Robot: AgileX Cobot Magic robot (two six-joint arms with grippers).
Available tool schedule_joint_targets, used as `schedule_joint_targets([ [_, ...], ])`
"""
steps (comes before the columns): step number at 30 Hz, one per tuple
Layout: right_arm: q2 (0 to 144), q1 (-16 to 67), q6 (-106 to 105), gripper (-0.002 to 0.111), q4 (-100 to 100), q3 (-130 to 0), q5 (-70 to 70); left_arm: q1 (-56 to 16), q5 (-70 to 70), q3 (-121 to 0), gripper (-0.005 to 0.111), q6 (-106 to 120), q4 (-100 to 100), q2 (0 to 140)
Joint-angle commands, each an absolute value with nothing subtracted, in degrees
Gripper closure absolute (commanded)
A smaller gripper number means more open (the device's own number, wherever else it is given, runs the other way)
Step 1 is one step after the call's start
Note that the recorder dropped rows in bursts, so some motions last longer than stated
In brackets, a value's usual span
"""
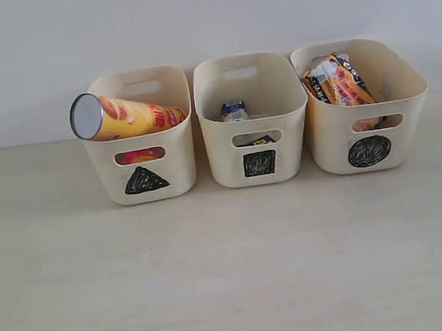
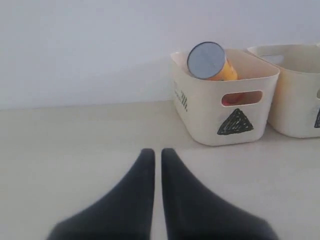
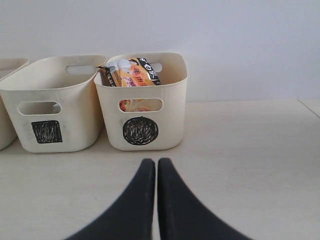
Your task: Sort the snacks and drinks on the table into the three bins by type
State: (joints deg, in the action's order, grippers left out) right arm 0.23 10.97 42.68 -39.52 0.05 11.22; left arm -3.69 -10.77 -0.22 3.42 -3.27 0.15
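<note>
Snacks (image 1: pixel 337 80) binned by type; yellow tube (image 1: pixel 125 116) juts over triangle bin (image 1: pixel 175 164) rim, likely too long. We note left claw (image 2: pixel 157 151), right claw (image 3: pixel 156 161) pressed together, empty.

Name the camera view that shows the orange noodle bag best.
The right wrist view: the orange noodle bag sits close, its print visible above the rim of the circle bin. The exterior view shows the bag smaller and tilted. The left wrist view does not show it.
</note>
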Motion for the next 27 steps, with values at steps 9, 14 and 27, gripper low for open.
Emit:
schedule_joint_targets([
  [9, 0.0, 10.83, 42.56, 0.108, -39.74, 0.0, 10.93, -0.96, -16.12, 0.0, 0.102, 2.47, -3.92, 0.0],
  [14, 0.0, 10.83, 42.56, 0.108, -39.74, 0.0, 10.93, -0.96, -16.51, 0.0, 0.102, 2.47, -3.73, 0.0],
  [27, 0.0, 10.83, 42.56, 0.108, -39.74, 0.0, 10.93, -0.96, -16.4, 0.0, 0.102, 2.59, -3.59, 0.0],
])
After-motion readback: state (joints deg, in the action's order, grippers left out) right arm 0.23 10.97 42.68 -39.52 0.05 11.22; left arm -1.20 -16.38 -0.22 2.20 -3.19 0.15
